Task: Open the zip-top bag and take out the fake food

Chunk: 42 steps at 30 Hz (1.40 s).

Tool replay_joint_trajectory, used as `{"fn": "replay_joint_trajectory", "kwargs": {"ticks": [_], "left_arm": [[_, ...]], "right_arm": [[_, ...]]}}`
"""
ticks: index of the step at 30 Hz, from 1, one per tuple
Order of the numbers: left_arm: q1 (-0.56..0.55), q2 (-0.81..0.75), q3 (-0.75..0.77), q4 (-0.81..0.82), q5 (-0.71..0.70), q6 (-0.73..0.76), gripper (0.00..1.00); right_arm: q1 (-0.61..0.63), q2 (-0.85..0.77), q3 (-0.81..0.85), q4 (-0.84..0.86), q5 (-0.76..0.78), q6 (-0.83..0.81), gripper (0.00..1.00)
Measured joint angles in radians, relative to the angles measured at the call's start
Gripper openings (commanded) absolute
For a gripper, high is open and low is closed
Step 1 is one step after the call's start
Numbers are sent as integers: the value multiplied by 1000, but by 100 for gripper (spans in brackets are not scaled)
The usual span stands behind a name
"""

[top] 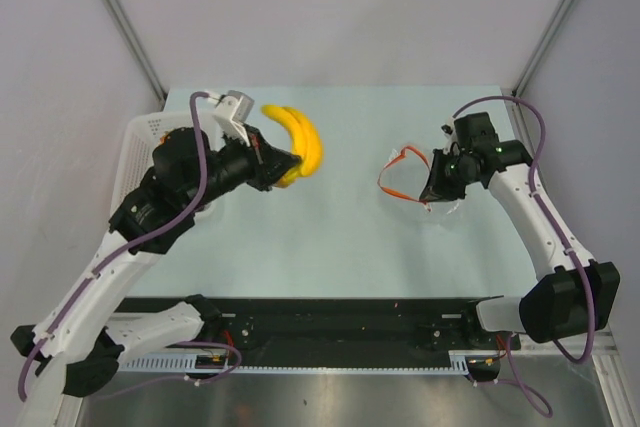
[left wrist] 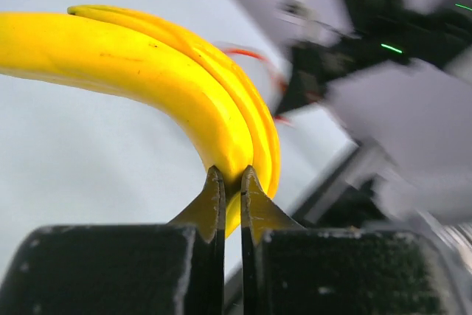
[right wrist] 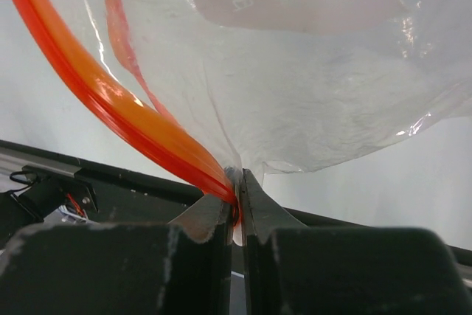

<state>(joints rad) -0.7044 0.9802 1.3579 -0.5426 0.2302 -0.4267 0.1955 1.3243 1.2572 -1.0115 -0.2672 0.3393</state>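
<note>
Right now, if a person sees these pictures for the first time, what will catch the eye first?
First the bright yellow bananas, pinched at one end by the left pincer over the left part of the table. Next the clear bag on the right, its mouth open, with the right pincer shut on its orange-red strip.

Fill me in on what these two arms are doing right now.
The left fingers are shut on the yellow bananas, holding them over the table near the white basket. The right fingers pinch the zip-top bag at its orange-red zip strip, with the mouth gaping open. No other food shows inside the bag from here.
</note>
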Motion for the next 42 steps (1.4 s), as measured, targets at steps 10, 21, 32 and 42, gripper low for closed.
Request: {"fn": "replay_joint_trajectory", "kwargs": {"ticks": [10, 21, 32, 42], "left_arm": [[360, 100, -34, -112, -524, 107, 0], [1017, 137, -311, 118, -56, 147, 0], [1212, 458, -312, 393, 541, 103, 0], [1348, 632, -213, 482, 730, 20, 0]], "right_arm": [[63, -7, -1, 3, -51, 0, 9], [106, -23, 1, -6, -46, -27, 9], [154, 8, 45, -18, -37, -42, 8], [169, 47, 62, -27, -39, -37, 8]]}}
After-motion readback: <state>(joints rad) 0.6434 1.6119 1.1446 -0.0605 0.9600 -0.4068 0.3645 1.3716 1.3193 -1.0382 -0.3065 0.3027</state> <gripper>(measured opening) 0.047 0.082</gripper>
